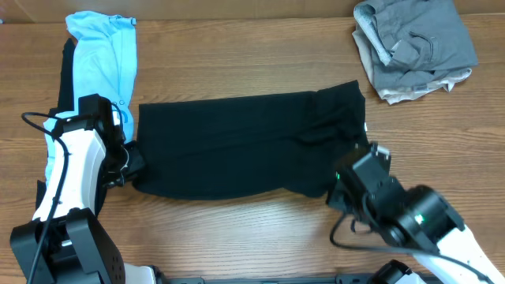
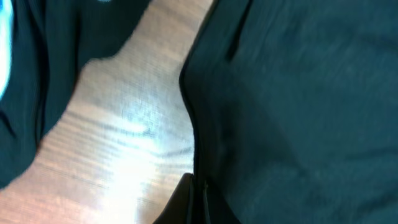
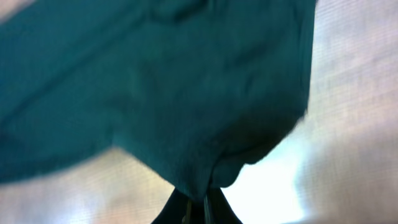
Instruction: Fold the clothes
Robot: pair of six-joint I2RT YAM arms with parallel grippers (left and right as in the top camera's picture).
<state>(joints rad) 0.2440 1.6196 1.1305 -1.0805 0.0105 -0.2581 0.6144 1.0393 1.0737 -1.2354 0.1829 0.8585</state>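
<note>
Both arms are reached over the brown wooden table (image 1: 237,55), the left low and the right raised higher, wrists bent down at either end of the black fabric garment (image 1: 237,146), which is mid-table with its near edge lifted, with its long axis running left to right. Its left edge is seemingly pinched in the closed left gripper (image 1: 130,164), though that wrist view is blurred. Its lower right corner is clamped in the closed right gripper (image 1: 341,185).
</note>
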